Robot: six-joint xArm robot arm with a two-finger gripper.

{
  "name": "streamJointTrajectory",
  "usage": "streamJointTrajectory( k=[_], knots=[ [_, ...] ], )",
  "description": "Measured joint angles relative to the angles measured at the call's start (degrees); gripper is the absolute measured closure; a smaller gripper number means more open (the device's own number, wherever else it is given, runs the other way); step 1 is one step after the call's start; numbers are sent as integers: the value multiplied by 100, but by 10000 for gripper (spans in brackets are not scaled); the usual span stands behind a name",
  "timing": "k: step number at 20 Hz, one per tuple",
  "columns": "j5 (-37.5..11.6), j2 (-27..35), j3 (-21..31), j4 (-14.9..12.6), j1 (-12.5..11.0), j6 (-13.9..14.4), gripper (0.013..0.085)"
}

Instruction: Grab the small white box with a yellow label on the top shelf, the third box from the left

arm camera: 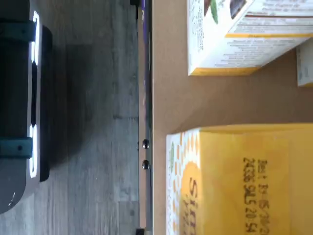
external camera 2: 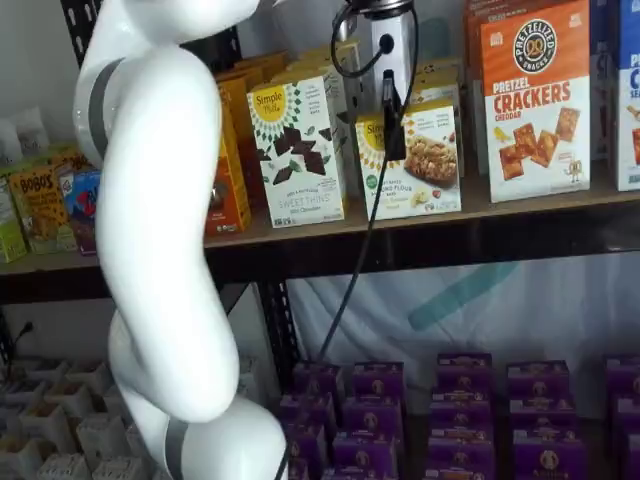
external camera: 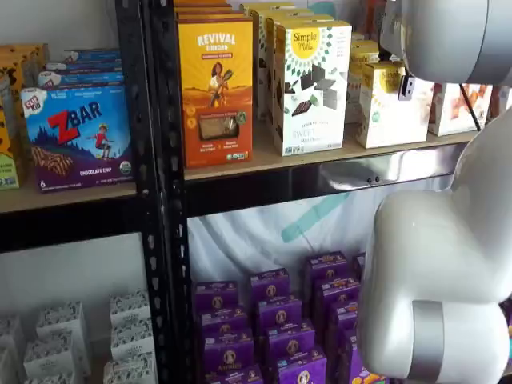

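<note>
Directly below jaws (external camera 2: 392,135), small white box (external camera 2: 412,160), top shelf (external camera 2: 420,228)

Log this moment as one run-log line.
phase: approach | target: small white box on top shelf | gripper: in front of box, jaws unclear | box: not lifted

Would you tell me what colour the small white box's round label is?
Yellow, near the top of the small white box; it shows best in a shelf view.
</note>
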Motion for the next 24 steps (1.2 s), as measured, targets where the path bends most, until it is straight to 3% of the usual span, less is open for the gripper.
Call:
streamJointTrajectory(
  k=[1,3,9,13,17,22,24],
  knots=[
    [-2,-1,0,2,0,0,250],
    [5,-3,-2,-11,8,6,330],
    [-21,-47,40,5,13,12,330],
    [-12,-71,46,29,5,9,450],
    [-75,-131,95,50,-10,-5,450],
    [-105,-190,122,82,-46,-37,570],
    [-105,-202,127,81,-50,-41,570]
  ],
)
